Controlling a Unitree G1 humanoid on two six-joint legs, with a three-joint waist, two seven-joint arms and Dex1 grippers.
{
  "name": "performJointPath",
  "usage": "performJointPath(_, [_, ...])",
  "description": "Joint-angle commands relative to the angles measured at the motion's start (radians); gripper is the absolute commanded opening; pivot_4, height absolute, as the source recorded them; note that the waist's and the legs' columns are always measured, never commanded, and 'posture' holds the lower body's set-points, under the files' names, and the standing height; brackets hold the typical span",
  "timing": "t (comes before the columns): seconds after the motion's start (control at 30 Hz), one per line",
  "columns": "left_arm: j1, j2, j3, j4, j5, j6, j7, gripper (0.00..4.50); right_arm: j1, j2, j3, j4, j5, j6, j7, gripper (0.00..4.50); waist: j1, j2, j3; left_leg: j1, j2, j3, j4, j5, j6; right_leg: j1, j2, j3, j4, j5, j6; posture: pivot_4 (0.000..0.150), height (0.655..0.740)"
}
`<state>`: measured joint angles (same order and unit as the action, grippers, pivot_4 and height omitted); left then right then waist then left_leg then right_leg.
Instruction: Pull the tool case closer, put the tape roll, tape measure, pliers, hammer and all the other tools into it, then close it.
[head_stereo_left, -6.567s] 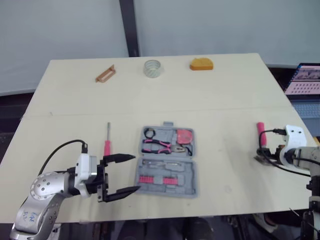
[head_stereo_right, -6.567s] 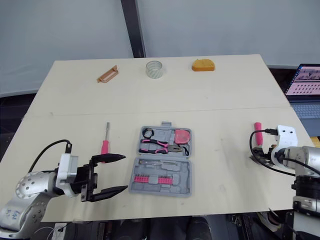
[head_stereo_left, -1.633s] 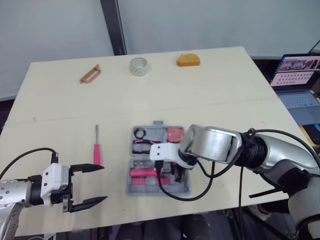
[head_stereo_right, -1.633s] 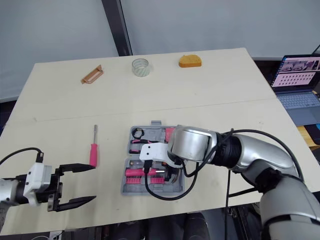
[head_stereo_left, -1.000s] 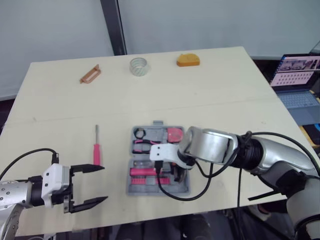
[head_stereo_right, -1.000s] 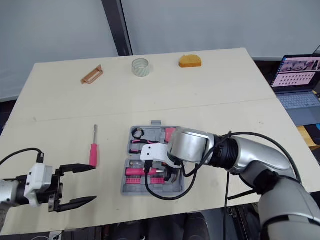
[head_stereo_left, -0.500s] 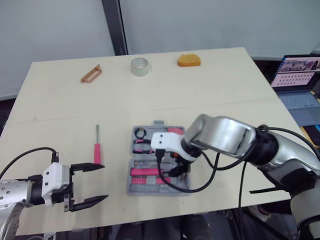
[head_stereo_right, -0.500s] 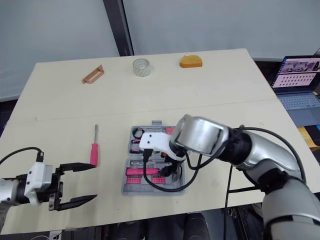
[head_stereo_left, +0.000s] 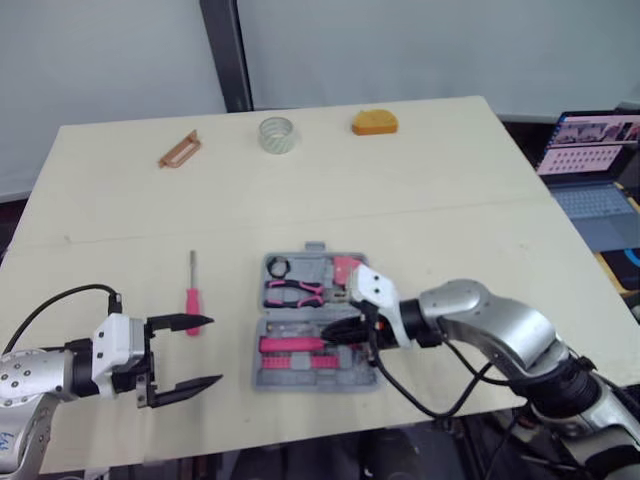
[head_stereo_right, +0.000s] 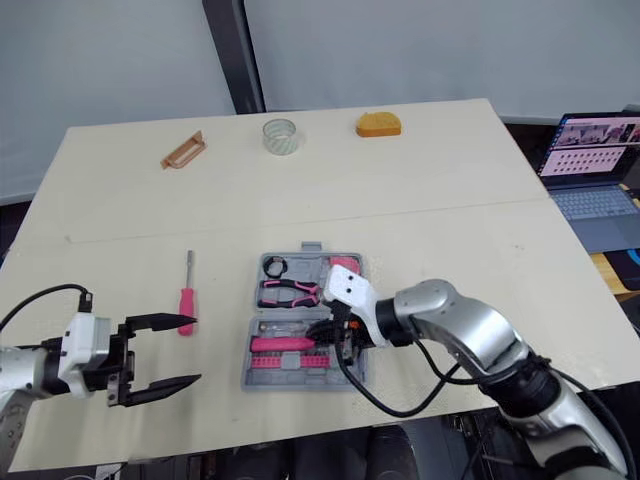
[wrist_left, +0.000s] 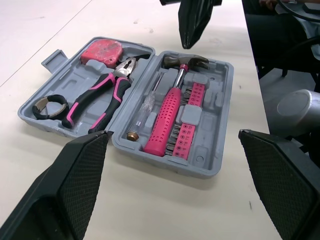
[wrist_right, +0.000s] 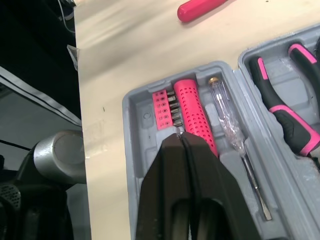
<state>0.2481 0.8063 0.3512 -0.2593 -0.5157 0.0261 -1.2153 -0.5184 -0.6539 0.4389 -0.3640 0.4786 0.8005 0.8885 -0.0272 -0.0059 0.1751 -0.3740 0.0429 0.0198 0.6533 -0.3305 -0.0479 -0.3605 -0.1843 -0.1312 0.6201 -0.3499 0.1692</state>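
Directly beneath our right fingers, which are pressed together with nothing between them, lies the hammer, its pink handle bedded in the open tool case. We judge that tool placed, so the job now is a firm press: bring the closed tips straight down, without brushing the handle out of its groove. Our left fingers are spread wide and empty, facing the case across the table. Well below the tip of one of them rests the screwdriver, not touching. It wants a grip across its pink handle, square and centred, before we carry it over.
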Motion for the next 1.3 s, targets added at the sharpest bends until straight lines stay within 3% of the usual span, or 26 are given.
performJointPath(0.03, [0.016, -0.006, 0.015, 0.008, 0.001, -0.027, -0.008, 4.5, 0.021, 0.0, 0.012, 0.053, -0.074, -0.133, 0.048, 0.04, 0.0, 0.0, 0.0, 0.0, 0.0, 0.0, 0.0, 0.0, 0.0, 0.0, 0.0, 0.0, 0.0, 0.0, 0.0, 0.15, 0.74])
performJointPath(0.3, [0.047, -0.007, 0.025, 0.012, -0.001, -0.053, -0.016, 4.5, 0.038, 0.049, 0.032, 0.193, -0.178, -0.302, 0.112, 0.04, 0.0, 0.0, 0.0, 0.001, 0.0, 0.001, 0.0, 0.0, 0.0, 0.001, 0.0, 0.0, 0.0, 0.0, 0.0, 0.15, 0.74])
performJointPath(0.73, [0.058, 0.002, 0.035, 0.019, -0.005, -0.06, -0.027, 4.5, 0.03, 0.177, 0.043, 0.282, -0.232, -0.353, 0.156, 0.04, 0.0, 0.0, 0.0, 0.001, 0.001, 0.001, 0.0, 0.0, 0.0, 0.001, 0.0, -0.001, 0.0, 0.0, 0.0, 0.15, 0.74])
performJointPath(1.3, [0.053, 0.0, 0.029, -0.019, -0.008, -0.031, -0.01, 4.5, 0.065, 0.202, 0.053, 0.315, -0.291, -0.39, 0.195, 0.04, 0.0, 0.0, 0.0, 0.002, 0.001, 0.001, 0.0, 0.0, 0.0, 0.001, 0.0, -0.001, 0.0, 0.0, 0.0, 0.15, 0.74])
